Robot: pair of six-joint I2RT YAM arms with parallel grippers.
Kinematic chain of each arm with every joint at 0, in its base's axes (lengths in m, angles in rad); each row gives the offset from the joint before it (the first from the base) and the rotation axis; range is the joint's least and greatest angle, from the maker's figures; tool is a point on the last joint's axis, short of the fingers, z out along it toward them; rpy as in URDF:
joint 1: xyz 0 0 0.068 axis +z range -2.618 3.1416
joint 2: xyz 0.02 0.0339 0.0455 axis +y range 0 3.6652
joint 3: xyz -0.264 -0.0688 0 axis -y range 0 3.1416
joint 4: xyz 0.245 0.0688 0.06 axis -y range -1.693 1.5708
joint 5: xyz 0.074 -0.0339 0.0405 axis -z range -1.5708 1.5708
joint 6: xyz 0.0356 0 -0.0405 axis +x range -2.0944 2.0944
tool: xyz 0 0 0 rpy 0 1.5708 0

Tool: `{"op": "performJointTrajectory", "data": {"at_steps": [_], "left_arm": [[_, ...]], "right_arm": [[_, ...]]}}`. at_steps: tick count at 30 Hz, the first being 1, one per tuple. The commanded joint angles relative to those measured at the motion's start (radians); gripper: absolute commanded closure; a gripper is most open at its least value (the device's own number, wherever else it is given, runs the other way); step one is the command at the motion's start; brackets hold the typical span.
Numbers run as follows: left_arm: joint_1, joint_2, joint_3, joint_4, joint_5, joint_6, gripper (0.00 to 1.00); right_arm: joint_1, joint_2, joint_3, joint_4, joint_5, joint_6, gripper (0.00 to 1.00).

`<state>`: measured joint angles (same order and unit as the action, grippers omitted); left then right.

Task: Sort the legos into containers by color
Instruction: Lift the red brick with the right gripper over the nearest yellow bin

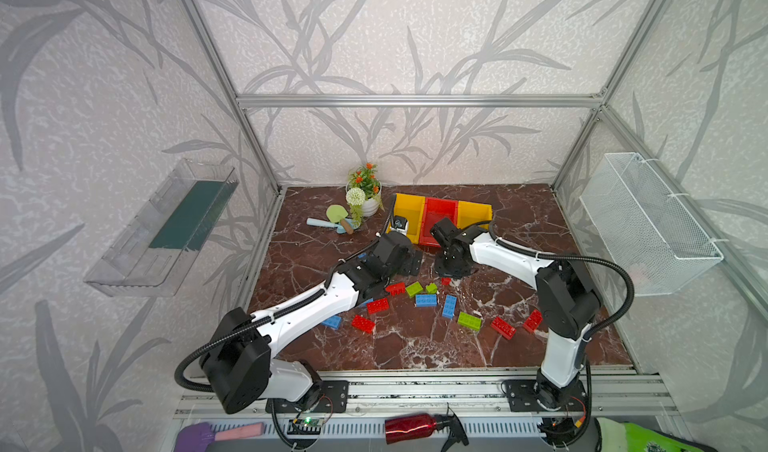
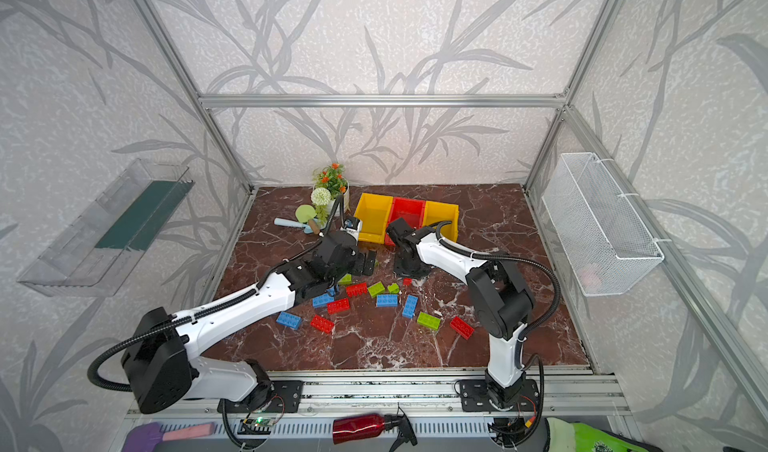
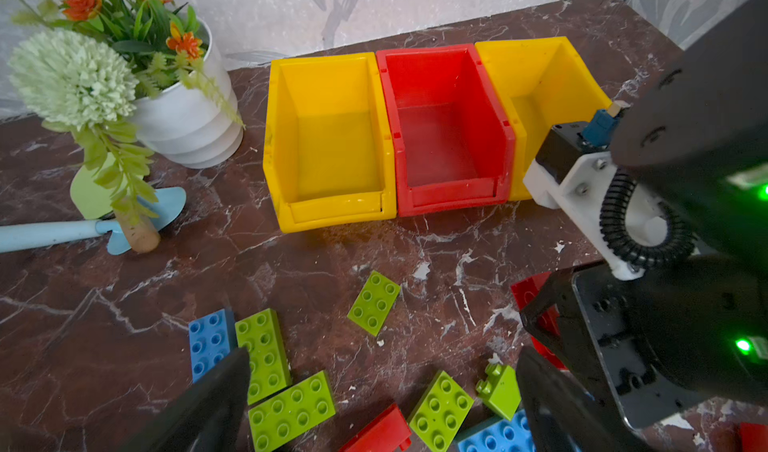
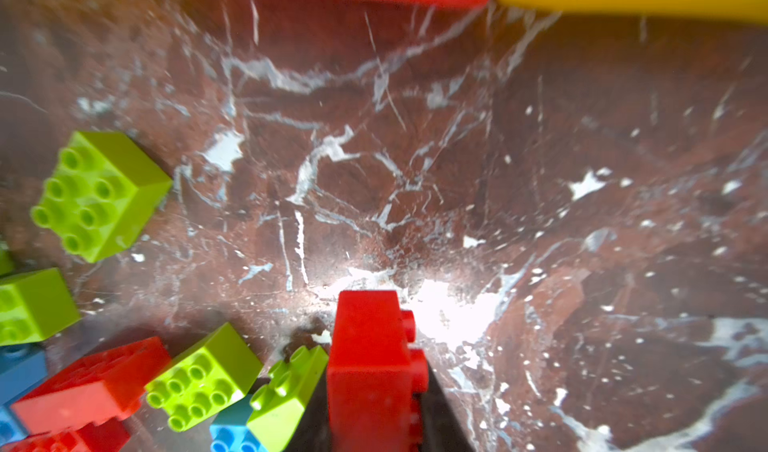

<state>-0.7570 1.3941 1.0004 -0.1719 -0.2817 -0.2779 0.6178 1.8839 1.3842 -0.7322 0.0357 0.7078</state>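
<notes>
two-arm lego sorting on a brown marble-patterned tabletop [image 1: 415, 346]. a potted artificial plant [image 3: 187, 113] is set at the back wall, with a blue toy spade [image 3: 41, 234] laid beside it. a clear plastic tray [image 1: 166, 229] and a white wire-mesh basket [image 1: 648, 221] are hung on the side walls, and a red spray bottle [image 1: 409, 428] is laid in front of the arm bases. a yellow bin [image 3: 332, 217], a red bin [image 3: 453, 198] and a second yellow bin [image 3: 540, 80] are joined side by side next to the plant. in both top views their fronts are partly hidden by the two wrists. the right gripper [image 4: 376, 387] is clamped on a red brick [image 4: 365, 337], pinched on its side between the jaws near the front of the red bin. the left gripper [image 3: 384, 371] is spread wide, with lime green bricks [image 3: 291, 412] lying between its fingers, not touched. the other loose bricks [image 1: 426, 300] are scattered between the arms.
</notes>
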Motion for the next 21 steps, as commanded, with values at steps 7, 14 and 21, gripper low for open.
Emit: {"op": "performJointTrajectory", "data": {"at_steps": [7, 14, 21], "left_arm": [[0.032, 0.063, 0.107, 0.015, 0.041, 0.069, 0.01], [0.092, 0.095, 0.150, 0.017, 0.085, 0.045, 0.01], [0.130, 0.110, 0.186, 0.008, 0.096, 0.054, 0.01]], "right_arm": [[-0.131, -0.056, 0.166, -0.129, 0.003, -0.152, 1.00], [-0.220, 0.031, 0.313, -0.137, 0.023, -0.217, 1.00], [-0.286, 0.193, 0.492, -0.158, 0.030, -0.267, 1.00]]}}
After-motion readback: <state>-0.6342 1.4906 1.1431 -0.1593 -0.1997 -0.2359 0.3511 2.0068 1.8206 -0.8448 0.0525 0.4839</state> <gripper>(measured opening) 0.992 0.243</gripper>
